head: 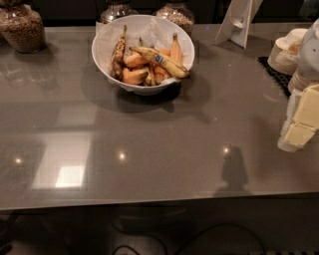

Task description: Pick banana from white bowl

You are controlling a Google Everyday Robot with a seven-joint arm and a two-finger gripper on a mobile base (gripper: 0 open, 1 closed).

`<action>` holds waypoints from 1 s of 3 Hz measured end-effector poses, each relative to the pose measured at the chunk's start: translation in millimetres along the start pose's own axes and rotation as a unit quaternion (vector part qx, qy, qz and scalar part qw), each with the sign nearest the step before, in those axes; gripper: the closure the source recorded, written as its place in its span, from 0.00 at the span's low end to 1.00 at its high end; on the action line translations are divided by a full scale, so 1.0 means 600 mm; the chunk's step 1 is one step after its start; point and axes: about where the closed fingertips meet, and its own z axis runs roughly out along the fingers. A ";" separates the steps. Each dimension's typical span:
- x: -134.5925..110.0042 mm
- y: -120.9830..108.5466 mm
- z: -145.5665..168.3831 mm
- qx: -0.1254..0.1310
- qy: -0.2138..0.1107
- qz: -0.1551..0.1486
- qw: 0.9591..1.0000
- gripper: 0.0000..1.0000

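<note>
The white bowl (101, 56) stands at the back centre of the grey counter, lined with crinkled white paper. The banana (159, 61), long, yellow and brown-speckled with a small blue sticker, lies across the top of the pile in the bowl, slanting from upper left to lower right. A dark brown-black banana (118, 52) lies at the bowl's left, and several short orange-yellow ones (134, 75) lie under and beside the speckled one. My gripper (301, 122), white with cream pads, is at the right edge of the view, far to the right of the bowl, above the counter and holding nothing.
Glass jars (20, 27) (115, 10) (175, 12) stand along the back. A white stand (238, 22) is behind the bowl to the right. Stacked cream bowls (286, 50) sit on a black mat (276, 74) at far right. The counter's front edge (149, 201) runs across the bottom.
</note>
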 end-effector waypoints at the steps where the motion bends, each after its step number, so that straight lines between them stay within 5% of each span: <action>1: 0.000 0.000 0.000 0.000 0.000 0.000 1.000 0.00; 3: -0.067 -0.042 0.037 0.029 -0.066 0.017 0.997 0.00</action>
